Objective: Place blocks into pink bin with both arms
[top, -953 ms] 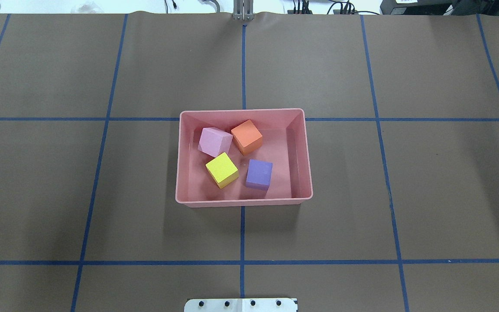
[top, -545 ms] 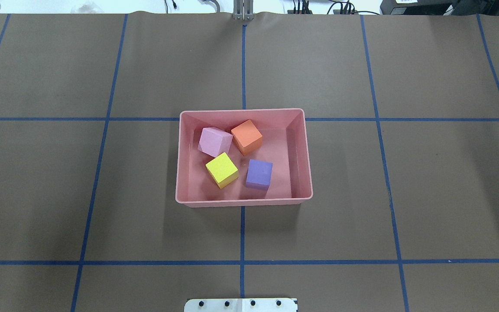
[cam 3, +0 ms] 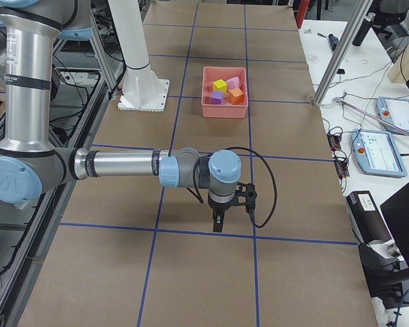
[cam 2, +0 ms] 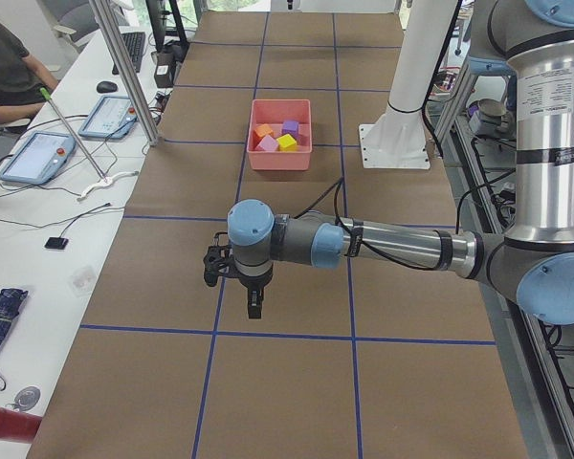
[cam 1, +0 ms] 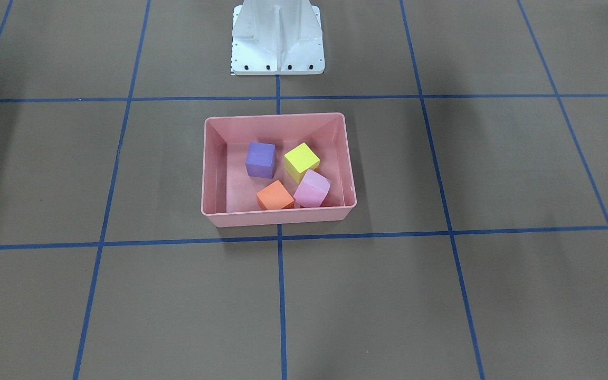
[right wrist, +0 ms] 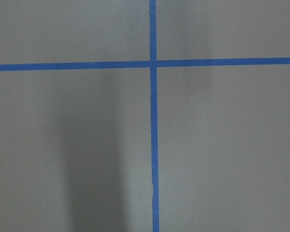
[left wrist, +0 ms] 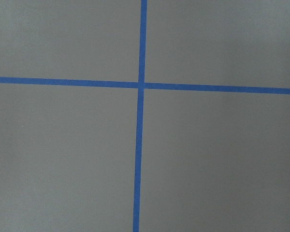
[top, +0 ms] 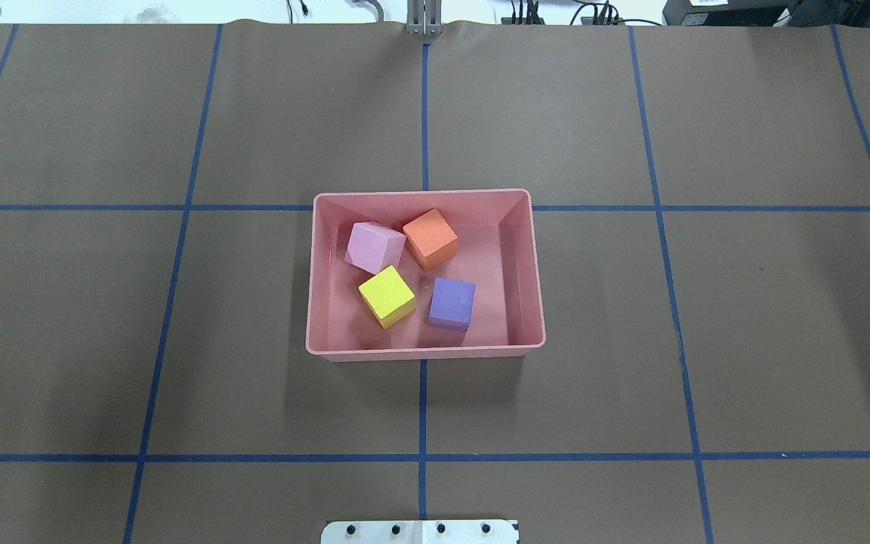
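The pink bin (top: 424,193) sits at the table's middle; it also shows in the front view (cam 1: 277,217). Inside it lie all four blocks: pale pink (top: 373,246), orange (top: 430,237), yellow (top: 387,295) and purple (top: 451,303). The pale pink block leans tilted beside the orange one. My left gripper (cam 2: 253,304) hangs over bare table far from the bin, seen only in the exterior left view. My right gripper (cam 3: 218,221) hangs likewise at the other end, seen only in the exterior right view. Both are open. Both wrist views show only brown table and blue tape.
The white pedestal base (cam 1: 277,37) stands behind the bin on the robot's side. Blue tape lines grid the brown table. Side benches hold tablets (cam 2: 38,156) and cables, and a seated person (cam 2: 5,67) is at the far left bench.
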Robot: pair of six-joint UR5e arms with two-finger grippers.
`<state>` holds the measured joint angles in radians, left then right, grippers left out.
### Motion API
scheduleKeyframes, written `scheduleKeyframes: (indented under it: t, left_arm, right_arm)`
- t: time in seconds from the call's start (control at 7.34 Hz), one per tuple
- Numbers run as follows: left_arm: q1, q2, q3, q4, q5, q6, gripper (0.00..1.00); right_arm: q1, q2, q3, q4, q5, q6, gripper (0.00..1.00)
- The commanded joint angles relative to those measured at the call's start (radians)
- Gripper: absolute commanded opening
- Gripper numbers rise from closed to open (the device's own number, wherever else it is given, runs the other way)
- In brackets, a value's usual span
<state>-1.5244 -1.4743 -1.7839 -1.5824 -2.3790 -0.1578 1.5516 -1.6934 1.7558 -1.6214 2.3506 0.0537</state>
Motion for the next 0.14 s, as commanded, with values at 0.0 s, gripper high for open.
scheduleKeyframes:
  t: [0.0]
  left_arm:
    - [0.000, 0.003, -0.002, -0.001, 0.000, 0.000, 1.00]
  right_arm:
    - [0.001, 0.000, -0.001, 0.000, -0.001, 0.000, 1.00]
